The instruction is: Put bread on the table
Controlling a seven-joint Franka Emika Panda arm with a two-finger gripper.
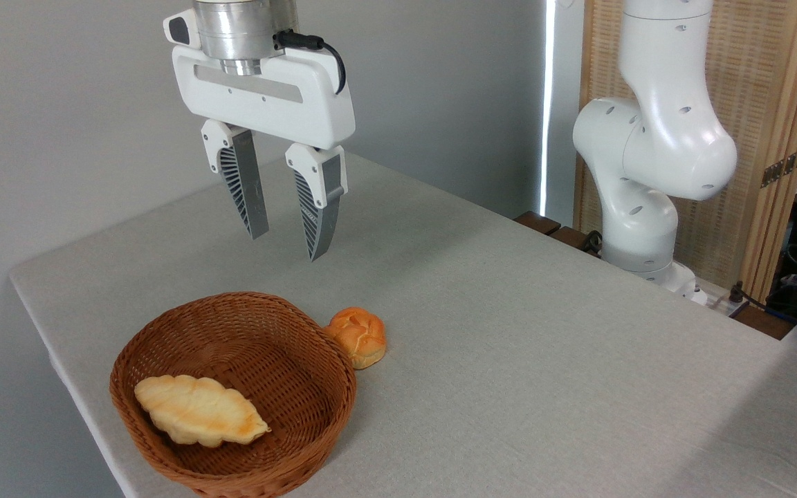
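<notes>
The bread (199, 410), a long pale yellow braided loaf with golden patches, lies inside the brown wicker basket (288, 346) at the lower left. The grey-beige cloth table (509, 332) carries the basket. My gripper (286, 247) hangs high above the basket's far rim, pointing down, open, with nothing between its ribbed fingers (317, 211). It is well clear of the loaf.
A small round orange-brown bun (358, 336) rests on the cloth against the basket's right rim. The arm's white base (647, 173) stands at the table's far right edge. The table's left edge runs close beside the basket.
</notes>
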